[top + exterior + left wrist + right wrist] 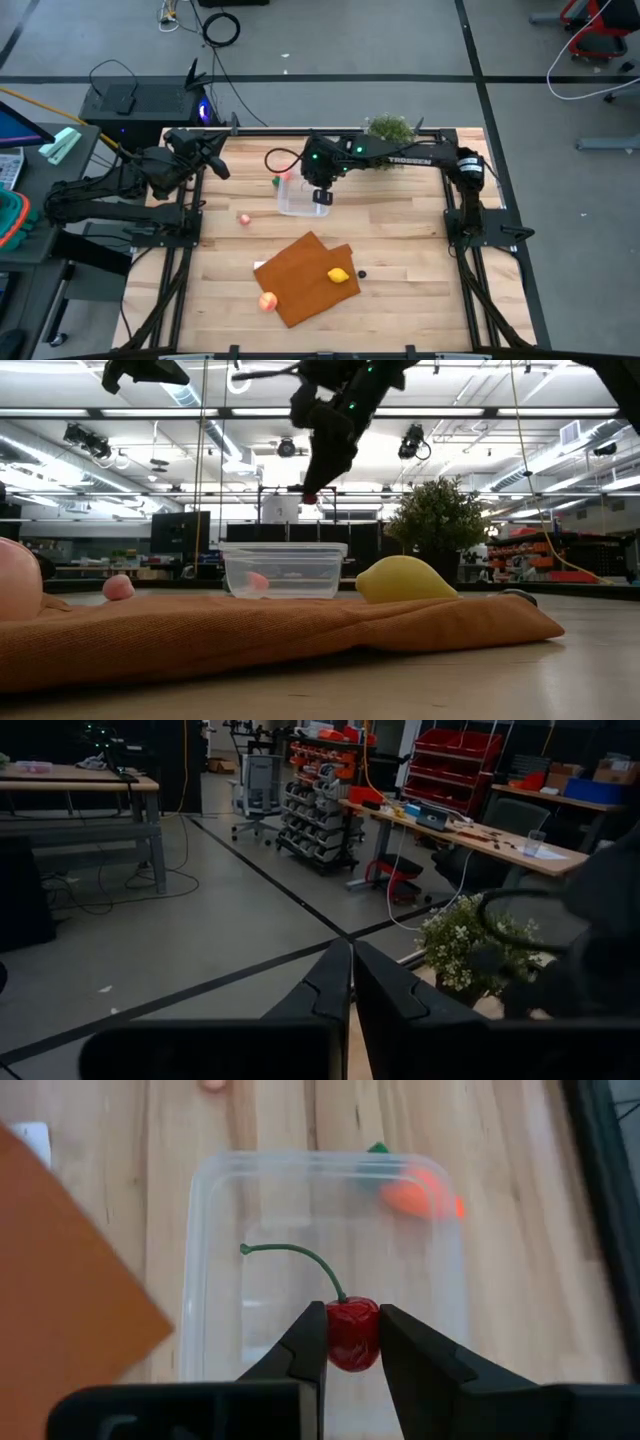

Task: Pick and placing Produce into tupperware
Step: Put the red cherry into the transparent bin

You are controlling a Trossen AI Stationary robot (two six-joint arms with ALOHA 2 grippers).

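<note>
My right gripper (352, 1348) hangs above the clear tupperware (320, 1270), shut on a small red cherry (352, 1333) with a curved green stem (295, 1255). The tupperware (300, 203) stands on the wood near the table's far middle, with an orange-red piece with a green top (418, 1192) just outside its far left corner. On the orange-brown mat (305, 270) lie a yellow lemon (340, 275) and a peach-orange fruit (267, 301). A pink piece (244, 219) and a dark piece (362, 273) rest on the bare wood. My left gripper (352, 982) is shut and waits level over the table's far left corner. My right gripper pinches the cherry's round red body (352, 1320) between its two fingers (308, 1342). The fingers slant down from the table's right side. The cherry is lifted clear above the tupperware (283, 568), and its stem sticks out free beyond the fingertips.
A bushy potted plant (390, 128) stands at the far edge behind my right arm. A white card (258, 266) peeks from under the mat's left edge. Bare wood lies to the right of the mat and the tupperware.
</note>
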